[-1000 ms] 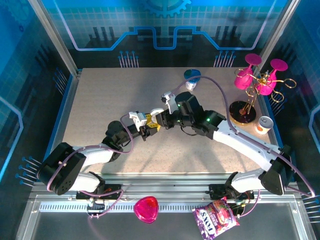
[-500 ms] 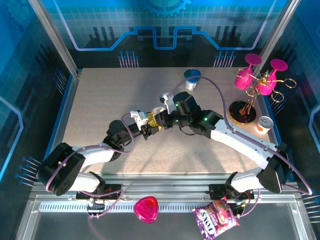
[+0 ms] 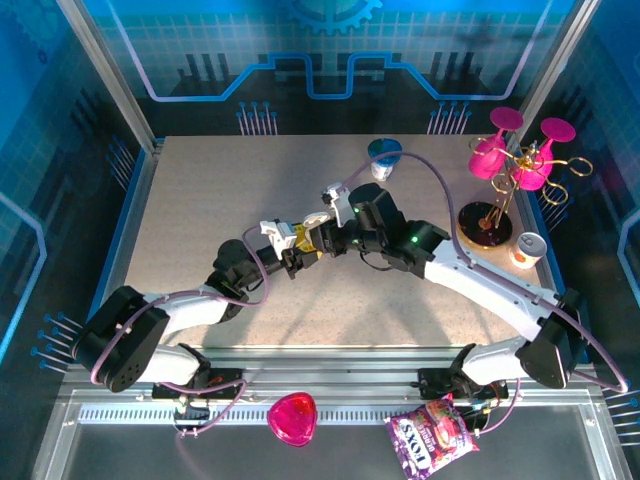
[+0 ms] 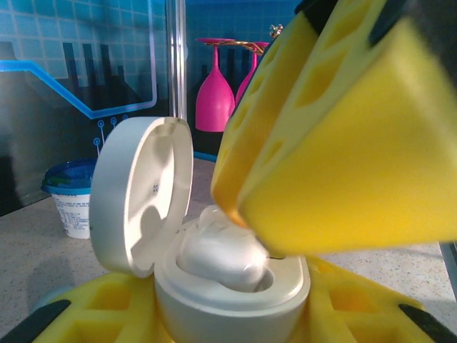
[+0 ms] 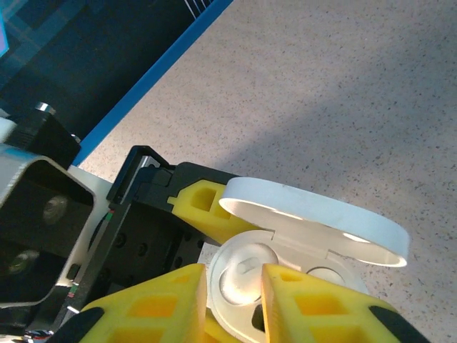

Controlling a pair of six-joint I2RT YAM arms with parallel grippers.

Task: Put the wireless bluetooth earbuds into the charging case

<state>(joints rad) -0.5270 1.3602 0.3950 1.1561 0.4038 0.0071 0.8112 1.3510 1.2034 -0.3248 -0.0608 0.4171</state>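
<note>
The white charging case (image 4: 235,300) is held low in the left wrist view with its round lid (image 4: 139,196) swung open, and my left gripper (image 4: 228,321) is shut on its base. One of the earbuds (image 4: 218,254) sits in a well of the case. My right gripper (image 5: 234,286) hovers right over that earbud (image 5: 239,275), its yellow fingers (image 5: 153,300) a little apart on either side of it, and one finger rests at the bud's top. The case's other well is partly hidden. Both grippers meet at mid-table, left gripper (image 3: 290,252), right gripper (image 3: 316,240).
A blue-lidded cup (image 3: 384,155) stands at the back. A rack with pink glasses (image 3: 520,160) and a small can (image 3: 527,250) are at the right. A pink heart-shaped dish (image 3: 292,418) and a candy bag (image 3: 430,440) lie off the table's near edge.
The right gripper's fingers have parted slightly over the case. Both arms have stayed almost where they were at mid-table.
</note>
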